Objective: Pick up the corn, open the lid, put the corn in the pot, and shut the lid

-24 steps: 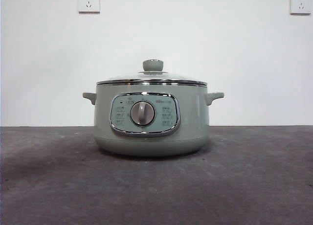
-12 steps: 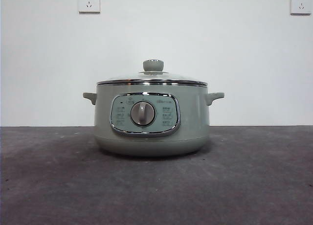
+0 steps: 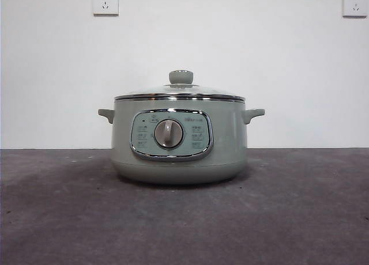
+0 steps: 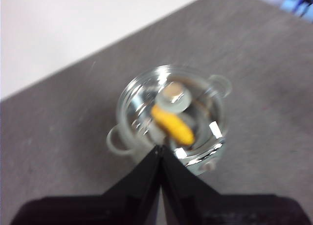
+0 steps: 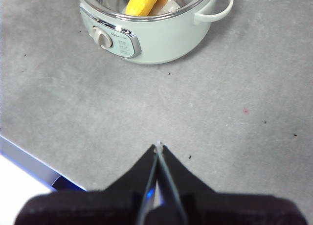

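The pale green pot [image 3: 179,139] stands in the middle of the grey table, dial facing the front view. Its glass lid [image 3: 180,92] with a green knob [image 3: 180,76] rests closed on the rim. Through the glass, the yellow corn [image 4: 172,126] lies inside the pot [image 4: 168,118]; the right wrist view also shows the corn [image 5: 142,2] inside the pot [image 5: 156,29]. My left gripper [image 4: 160,147] hangs high in front of the pot, shut and empty. My right gripper [image 5: 158,146] is shut and empty, over bare table well in front of the pot.
A white wall with two sockets [image 3: 105,1] [image 3: 354,3] stands behind the table. The table edge [image 5: 29,161] shows near my right gripper. Grey tabletop [image 3: 300,219] spreads all around the pot.
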